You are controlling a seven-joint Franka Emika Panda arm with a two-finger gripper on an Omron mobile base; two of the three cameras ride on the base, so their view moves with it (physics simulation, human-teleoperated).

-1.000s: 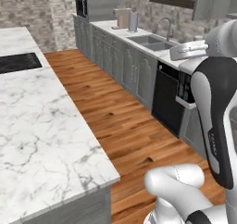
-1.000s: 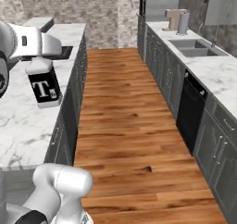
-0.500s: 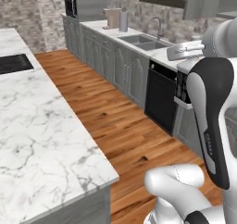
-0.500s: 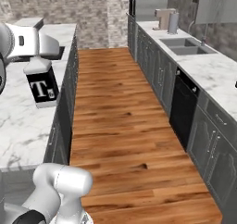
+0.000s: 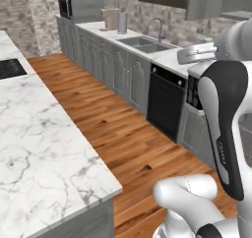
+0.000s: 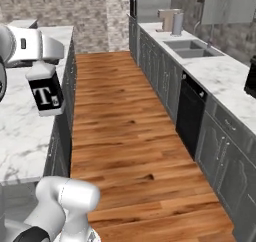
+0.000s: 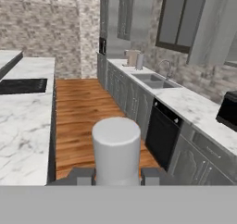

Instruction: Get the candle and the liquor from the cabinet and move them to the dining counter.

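Carry the bottle (image 6: 46, 94) upright and level while the base drives, then bring it over the marble counter (image 6: 20, 121) at nine o'clock before lowering. The gripper (image 7: 115, 174) is clamped narrow around the bottle's neck, its stopper rising between the fingertips (image 7: 84, 176)

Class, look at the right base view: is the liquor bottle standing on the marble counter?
No, the liquor bottle hangs from the gripper, off the edge of the marble counter.
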